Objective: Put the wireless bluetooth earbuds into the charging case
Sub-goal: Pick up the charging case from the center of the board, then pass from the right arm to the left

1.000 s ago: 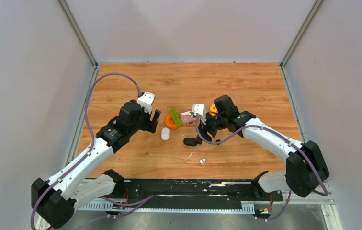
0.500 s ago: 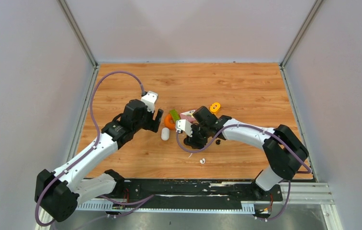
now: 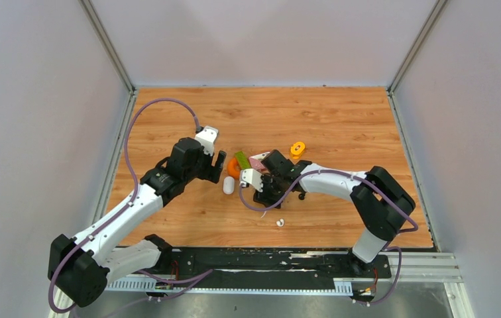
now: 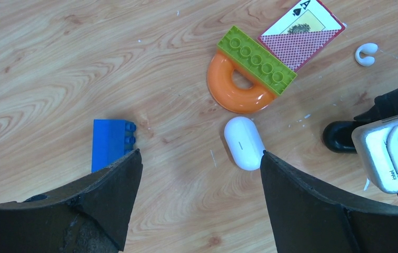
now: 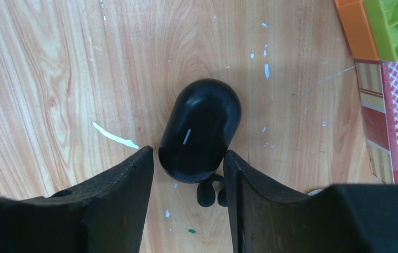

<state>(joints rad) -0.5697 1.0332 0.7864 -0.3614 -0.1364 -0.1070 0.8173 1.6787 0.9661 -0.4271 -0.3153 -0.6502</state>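
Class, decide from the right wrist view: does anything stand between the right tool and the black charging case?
Nothing visible does. The right tool is open, with the black charging case lying between its fingers; a small black earbud lies at the case's near end.

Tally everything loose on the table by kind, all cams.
Cases: 2, white case, black case
Buds: 4, white buds 2, black buds 2
Bricks: 2, green brick, blue brick
Rings: 2, orange ring, yellow ring
Card: 1
Total: 11
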